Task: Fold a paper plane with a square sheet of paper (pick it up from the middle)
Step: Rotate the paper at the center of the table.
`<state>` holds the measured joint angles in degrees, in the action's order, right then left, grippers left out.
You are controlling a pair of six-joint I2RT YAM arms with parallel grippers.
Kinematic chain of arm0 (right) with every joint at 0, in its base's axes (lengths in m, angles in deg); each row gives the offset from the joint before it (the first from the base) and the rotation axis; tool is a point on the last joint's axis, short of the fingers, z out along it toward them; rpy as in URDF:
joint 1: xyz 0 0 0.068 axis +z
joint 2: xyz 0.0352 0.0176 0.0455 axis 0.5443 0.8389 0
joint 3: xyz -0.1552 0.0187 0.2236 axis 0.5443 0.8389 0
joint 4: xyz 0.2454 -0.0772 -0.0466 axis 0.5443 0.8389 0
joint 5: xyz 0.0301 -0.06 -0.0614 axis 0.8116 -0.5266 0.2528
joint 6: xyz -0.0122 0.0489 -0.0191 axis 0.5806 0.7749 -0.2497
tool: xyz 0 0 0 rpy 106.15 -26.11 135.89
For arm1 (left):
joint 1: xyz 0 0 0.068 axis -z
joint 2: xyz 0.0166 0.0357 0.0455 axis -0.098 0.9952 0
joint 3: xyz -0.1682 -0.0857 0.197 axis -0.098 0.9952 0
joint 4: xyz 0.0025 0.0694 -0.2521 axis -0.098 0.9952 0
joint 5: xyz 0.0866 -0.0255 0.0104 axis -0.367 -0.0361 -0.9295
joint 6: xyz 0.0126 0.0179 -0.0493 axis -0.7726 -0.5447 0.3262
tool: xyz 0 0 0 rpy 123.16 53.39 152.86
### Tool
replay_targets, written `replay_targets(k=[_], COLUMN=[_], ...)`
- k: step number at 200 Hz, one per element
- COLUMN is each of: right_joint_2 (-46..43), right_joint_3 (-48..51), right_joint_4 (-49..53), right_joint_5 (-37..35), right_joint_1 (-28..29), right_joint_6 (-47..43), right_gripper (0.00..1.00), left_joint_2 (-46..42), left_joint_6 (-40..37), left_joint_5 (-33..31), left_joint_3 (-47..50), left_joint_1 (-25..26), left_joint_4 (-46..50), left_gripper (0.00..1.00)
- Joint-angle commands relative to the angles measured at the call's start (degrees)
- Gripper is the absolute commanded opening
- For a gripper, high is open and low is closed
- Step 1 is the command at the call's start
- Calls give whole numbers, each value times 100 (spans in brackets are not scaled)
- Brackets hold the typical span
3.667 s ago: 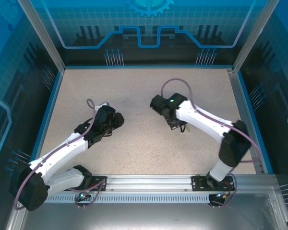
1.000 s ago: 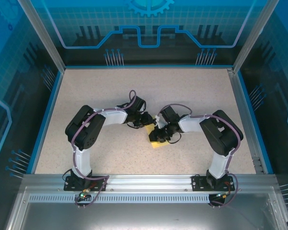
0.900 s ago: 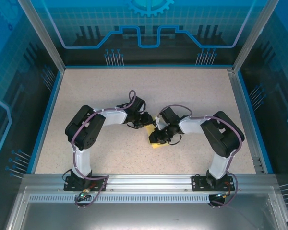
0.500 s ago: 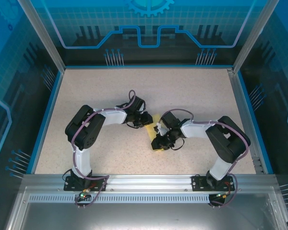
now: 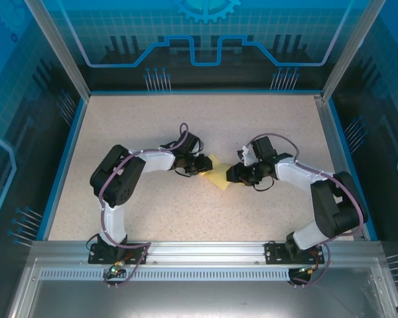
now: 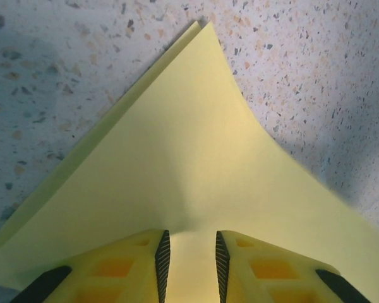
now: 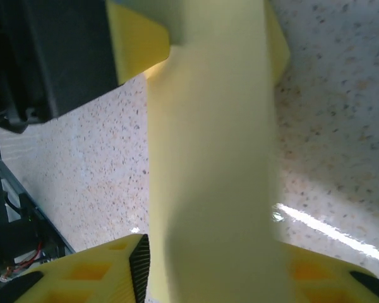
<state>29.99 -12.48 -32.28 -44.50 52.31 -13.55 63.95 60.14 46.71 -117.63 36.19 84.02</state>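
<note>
**Top external: sheet lies btwn left pincer & right pincer**

Top external view: we see the pale-yellow sheet lying folded on the speckled surface, approx mid-surface. Both arms bend inward to it. Left pincer is at its left side, right pincer at its right edge. They face each other w/ the sheet between, near but apart.

Left wrist view: we look down on the sheet, folded to a point at top of frame. A 2nd layer peeks out along its left edge as a thin strip. Its right edge curves & throws a shadow on the surface. 2 yellow fingers w/ black ribbed pads stand at bottom w/ a narrow gap between, & the sheet runs into that gap. Faint crease lines pull toward it. We can't tell whether the pads pinch the paper or just flank it, so left pincer's state stays undecided.

Right wrist view: the sheet is very close to the lens & blurred, a broad yellow band running top to bottom across the space btwn the fingers. Right pincer's jaws stand wide apart, i.e. released. 1 black pad sits just beside the band's edge; the other finger is partly behind the band. Top left we see left pincer's dark body & a yellow finger at the sheet's far end.
</note>
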Motion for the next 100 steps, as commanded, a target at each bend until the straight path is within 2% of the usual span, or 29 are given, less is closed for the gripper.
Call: replay_targets(k=[1, 20, 50, 73, 100], right_joint_2=[-32, -377, -652, -550, 16], right_joint_3=[-235, -48, 110, 102, -384], right_joint_4=[388, 465, 885, 602, 688], right_joint_5=[306, 288, -431, 138, 194], right_joint_1=[-79, -92, -288, -639, -672], right_joint_6=[-326, -377, -593, -663, -1050], right_gripper=[49, 54, 62, 62, 63], left_joint_2=[-267, -313, -455, -557, -845], left_joint_6=[-244, -181, -73, -49, 22], left_joint_5=[-54, -42, 47, 112, -64], left_joint_3=[-128, -74, -3, 4, 204], left_joint_1=[-44, -47, -44, -49, -43], left_joint_4=[388, 356, 231, 287, 316], left_gripper=[29, 30, 32, 34, 37])
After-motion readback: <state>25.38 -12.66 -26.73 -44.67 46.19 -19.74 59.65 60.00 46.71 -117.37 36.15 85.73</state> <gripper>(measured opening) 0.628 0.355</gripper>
